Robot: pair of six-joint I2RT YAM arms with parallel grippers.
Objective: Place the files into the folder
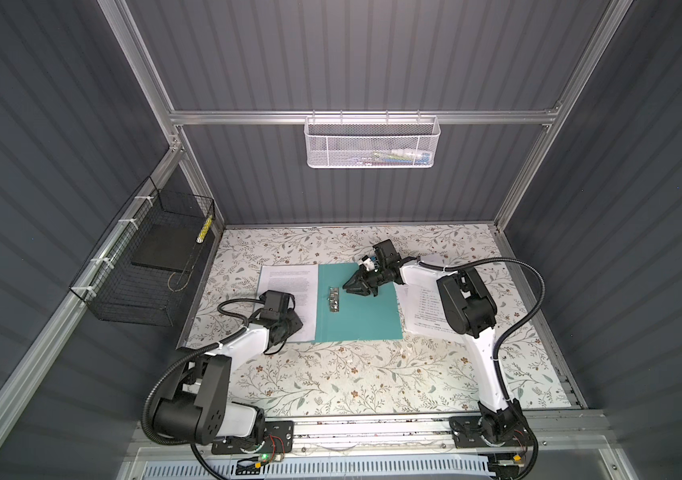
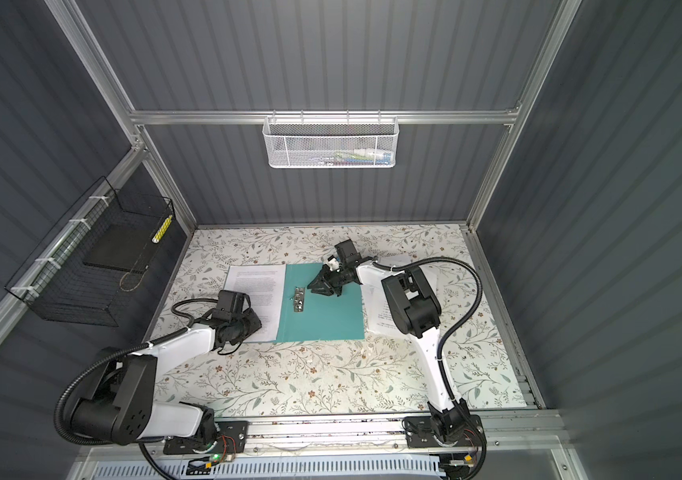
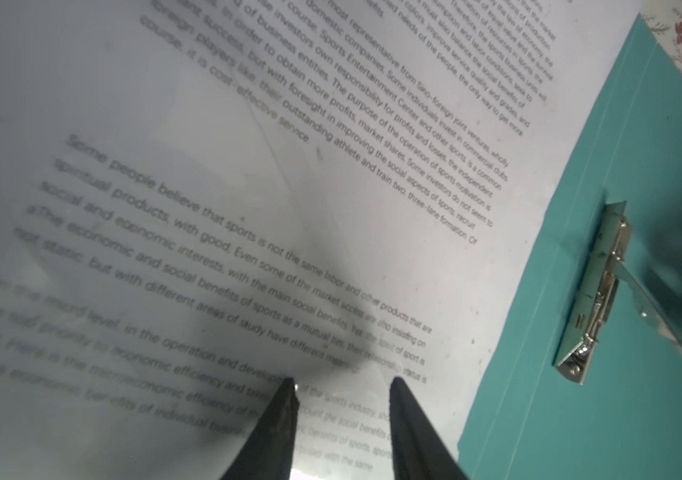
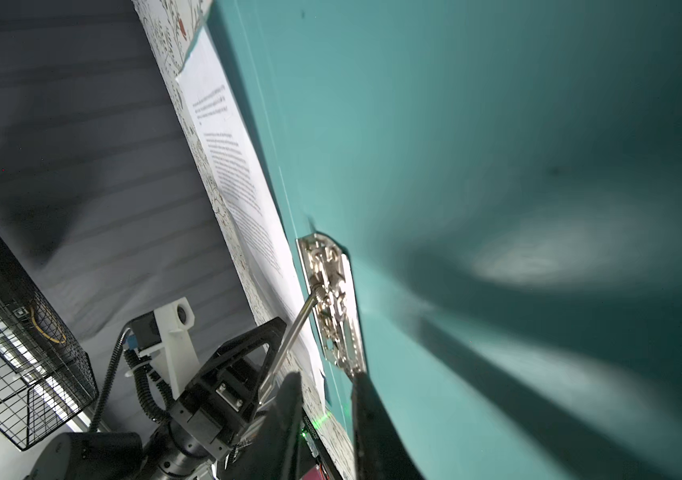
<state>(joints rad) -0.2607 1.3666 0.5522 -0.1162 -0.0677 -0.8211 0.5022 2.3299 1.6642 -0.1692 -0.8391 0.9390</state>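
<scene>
A thin, matt teal-green card folder [image 1: 364, 320] lies open and flat in the middle of the worktop's far half. Near its spine sits one shiny silver metal clip [image 1: 333, 299], its thin lever [image 4: 289, 343] raised off the card. Smooth white paper printed with blocks of small black text [image 1: 289, 286] lies toward the worktop's left edge, overlapping the teal. I cannot tell how many sheets are stacked there. More white printed paper [image 1: 418, 309] lies just beside the folder toward the right edge, partly under the right arm.

The left tool [image 3: 341, 384] hangs low over the left paper, its two black tapered fingers apart with nothing between them. The right tool [image 4: 327, 376] is over the folder by the clip, fingers also apart, and the lever runs just beside one finger.

The worktop [image 1: 331, 382] has a white cover patterned with leafy sprigs and small brown flowers. Dark grey ribbed walls [image 1: 352, 54] in an aluminium frame [image 1: 227, 117] enclose it. Two baskets hang there: one white mesh basket [image 1: 331, 145] on the back rail, and one black wire basket [image 1: 131, 299] on the left wall holding a dark grey flat slab [image 1: 160, 247].
</scene>
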